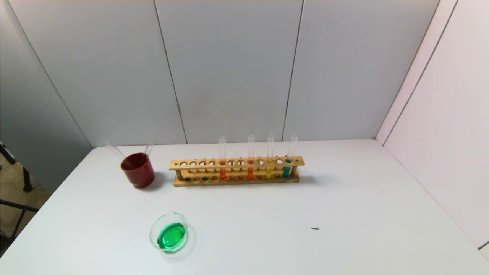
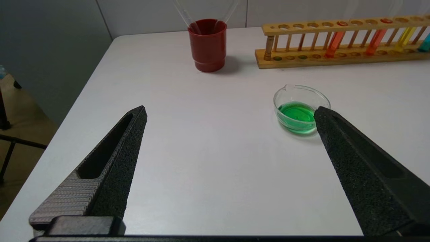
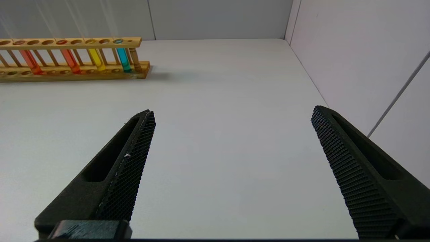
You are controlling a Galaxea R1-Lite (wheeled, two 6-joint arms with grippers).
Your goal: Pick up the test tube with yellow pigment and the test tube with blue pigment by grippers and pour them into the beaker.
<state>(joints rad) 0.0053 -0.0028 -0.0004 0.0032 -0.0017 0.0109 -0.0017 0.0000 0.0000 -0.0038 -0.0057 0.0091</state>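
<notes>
White table (image 1: 344, 214) w/ grey panel walls (image 1: 229, 68) behind — brown floor (image 1: 15, 183) at left.

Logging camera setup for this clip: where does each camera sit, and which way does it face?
Head: high, looking down at the table; no arm visible.
Left wrist: low over the table, facing the beaker and red cup; open left gripper shows.
Right wrist: low, facing the back corner; open right gripper shows.
All share the rack.

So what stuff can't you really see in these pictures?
- Red cup: the head view looks only partly inside; its opaque wall hides the lower ends of the two clear tubes.
- Small dark speck on the table: too small to identify.
- Wooden rack: its far end is cut off by the right wrist view's edge.
</notes>
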